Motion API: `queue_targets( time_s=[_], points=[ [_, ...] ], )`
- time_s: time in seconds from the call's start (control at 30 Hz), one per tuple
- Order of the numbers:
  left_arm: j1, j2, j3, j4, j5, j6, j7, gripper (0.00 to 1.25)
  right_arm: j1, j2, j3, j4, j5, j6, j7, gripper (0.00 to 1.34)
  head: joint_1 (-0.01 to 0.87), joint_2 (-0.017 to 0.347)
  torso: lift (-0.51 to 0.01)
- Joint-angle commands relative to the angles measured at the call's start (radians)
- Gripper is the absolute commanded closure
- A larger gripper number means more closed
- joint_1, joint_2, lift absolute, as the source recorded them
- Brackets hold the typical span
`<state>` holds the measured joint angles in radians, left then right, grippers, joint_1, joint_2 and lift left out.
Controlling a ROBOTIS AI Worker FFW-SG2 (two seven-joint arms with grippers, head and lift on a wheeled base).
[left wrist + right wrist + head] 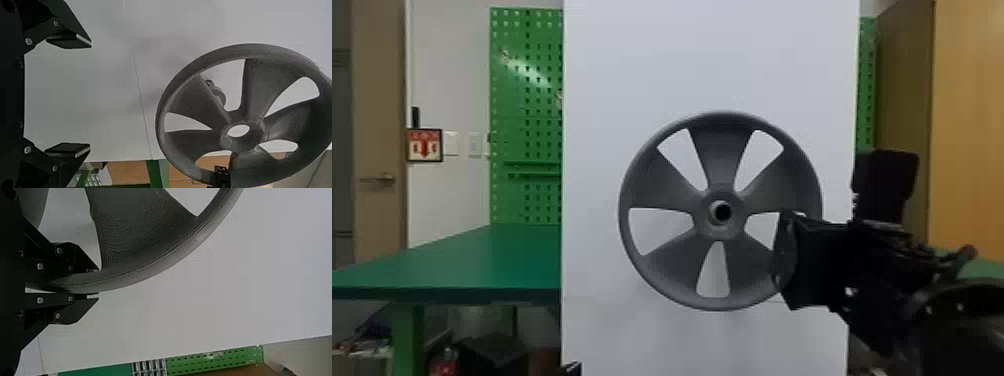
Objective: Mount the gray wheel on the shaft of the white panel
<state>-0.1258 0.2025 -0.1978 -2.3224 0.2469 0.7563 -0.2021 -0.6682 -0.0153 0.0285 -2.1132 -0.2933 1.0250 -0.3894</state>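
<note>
The gray wheel (pixel 722 150) is upright in front of the white panel (pixel 632 60), held at its rim by the right gripper (pixel 786 252). In the head view, that gripper comes in from the right side and has the wheel at the lower right of its rim. The right wrist view shows its two black fingers closed on the rim, one on each side.

The wheel is off the shaft (pixel 216 93). In the left wrist view, the shaft sticks out from the panel and shows through a gap between two spokes, while the hole in the hub (pixel 239 131) has only pale panel behind it. From the head view (a straighter look at it), a dark round spot with a pale edge sits inside the hub's hole.

The left gripper (pixel 573 369) pokes in at the bottom edge of the head view, by the panel's left side. In its own wrist view, the left gripper (pixel 90 95) is open and empty, its fingers wide apart, with the wheel beyond them.

A green table (pixel 482 260) stands on the left, with a green pegboard (pixel 527 140) behind it, and a red and white sign (pixel 424 146) hangs on the wall.
</note>
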Motion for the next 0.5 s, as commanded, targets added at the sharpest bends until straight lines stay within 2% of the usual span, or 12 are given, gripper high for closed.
queue_targets(
  time_s=[0.0, 0.47],
  points=[
    [0.0, 0.0, 0.0, 0.0, 0.0, 0.0, 0.0, 0.34, 0.001, 0.0, -0.005, 0.002, 0.0, -0.002, 0.0, 1.22, 0.038, -0.008, -0.496],
    [-0.003, 0.002, -0.003, 0.002, 0.006, 0.0, 0.0, 0.34, -0.002, 0.0, -0.005, 0.015, 0.013, -0.025, -0.003, 1.22, 0.038, -0.008, -0.496]
  ],
)
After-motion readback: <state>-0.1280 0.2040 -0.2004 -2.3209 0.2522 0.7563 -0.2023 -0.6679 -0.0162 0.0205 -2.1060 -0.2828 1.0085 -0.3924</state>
